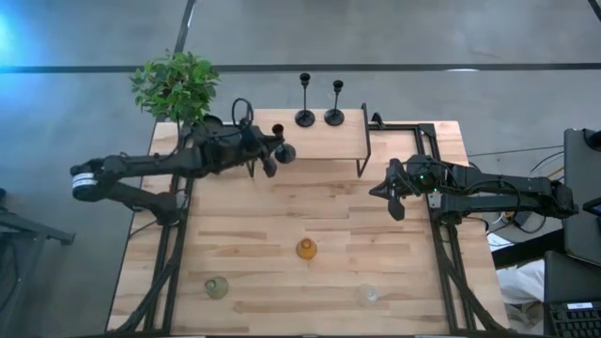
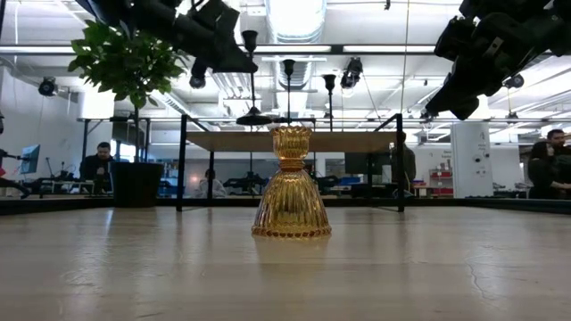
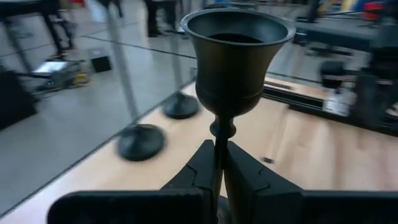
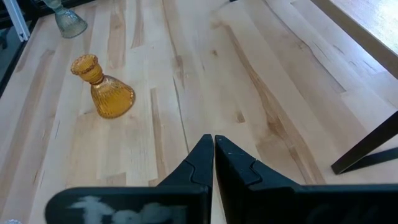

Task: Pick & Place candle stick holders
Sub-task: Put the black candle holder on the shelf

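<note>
Left gripper clenched on thin stem of one candlestick, held in the air, cup upward | two more candlesticks just beyond it on raised shelf; three in all | right gripper closed, empty, above table | amber vase ahead of it; three vases in all

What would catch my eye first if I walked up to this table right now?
Probably the left gripper at the back left of the table, pinching the thin stem of a black candlestick lifted clear of the wood. Two matching candlesticks stand side by side on a raised shelf at the back. In the middle sits an amber glass vase, with the right gripper hanging shut above the table.
</note>
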Robot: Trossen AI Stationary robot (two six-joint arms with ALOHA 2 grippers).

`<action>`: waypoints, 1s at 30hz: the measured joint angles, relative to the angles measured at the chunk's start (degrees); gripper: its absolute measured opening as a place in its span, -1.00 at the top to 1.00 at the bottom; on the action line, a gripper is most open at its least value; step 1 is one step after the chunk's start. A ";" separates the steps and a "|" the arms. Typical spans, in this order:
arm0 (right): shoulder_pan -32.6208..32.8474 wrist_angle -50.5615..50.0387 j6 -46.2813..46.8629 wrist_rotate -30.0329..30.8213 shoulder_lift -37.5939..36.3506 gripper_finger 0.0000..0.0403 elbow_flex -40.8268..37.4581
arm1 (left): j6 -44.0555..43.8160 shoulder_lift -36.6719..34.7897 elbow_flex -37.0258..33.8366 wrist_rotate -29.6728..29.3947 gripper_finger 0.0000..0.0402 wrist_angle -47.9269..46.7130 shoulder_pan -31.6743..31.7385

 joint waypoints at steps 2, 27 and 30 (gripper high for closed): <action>-0.01 0.01 0.01 0.01 0.00 0.94 0.00 | -0.08 -0.10 0.00 -0.67 0.91 0.04 1.52; 0.00 0.01 0.02 0.01 0.02 0.94 0.01 | 0.63 8.60 9.14 1.80 0.91 -3.39 15.20; -0.02 0.00 0.02 -0.01 0.02 0.94 0.00 | 1.98 10.87 11.70 1.93 0.91 -4.76 15.99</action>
